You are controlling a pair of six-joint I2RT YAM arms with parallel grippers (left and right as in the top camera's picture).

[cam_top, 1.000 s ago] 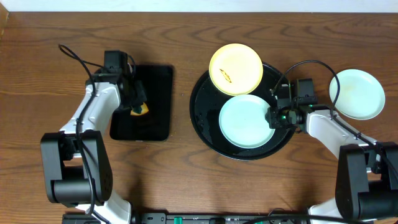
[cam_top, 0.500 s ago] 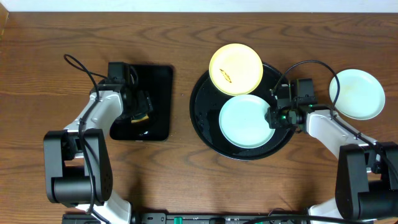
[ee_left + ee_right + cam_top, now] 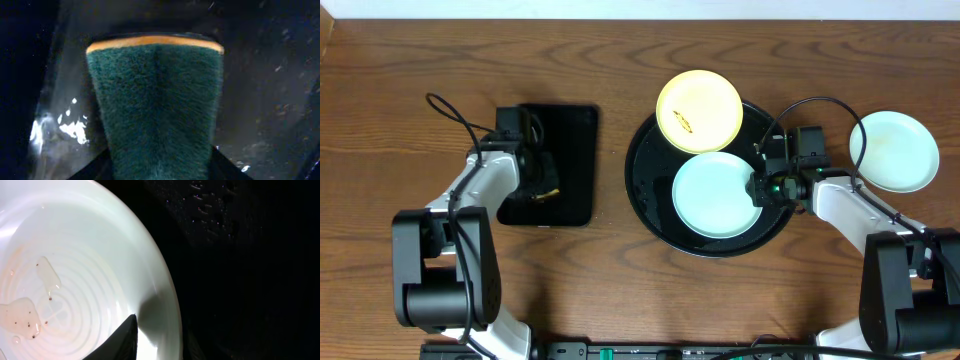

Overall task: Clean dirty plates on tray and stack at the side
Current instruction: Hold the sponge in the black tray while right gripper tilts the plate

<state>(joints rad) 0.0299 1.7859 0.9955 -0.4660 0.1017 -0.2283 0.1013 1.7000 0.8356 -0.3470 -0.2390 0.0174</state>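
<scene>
One mint plate point(image 3: 894, 150) sits aside, right of the tray point(image 3: 650, 215); two are left there, your right fingers point(image 3: 758, 190) open astride the near plate's rim, your left fingers point(image 3: 542, 190) straddling the sponge point(image 3: 155, 110), grip unclear.

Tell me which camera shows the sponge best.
Left wrist: the sponge fills the frame, its green scouring face and orange edge clear. Overhead shows only a small yellow sliver at the left gripper. Right wrist shows none of it.

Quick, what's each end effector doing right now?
Left end effector: part open astride the green-faced sponge.
Right end effector: part open astride the rim of the mint-white plate in the round black tray.
</scene>
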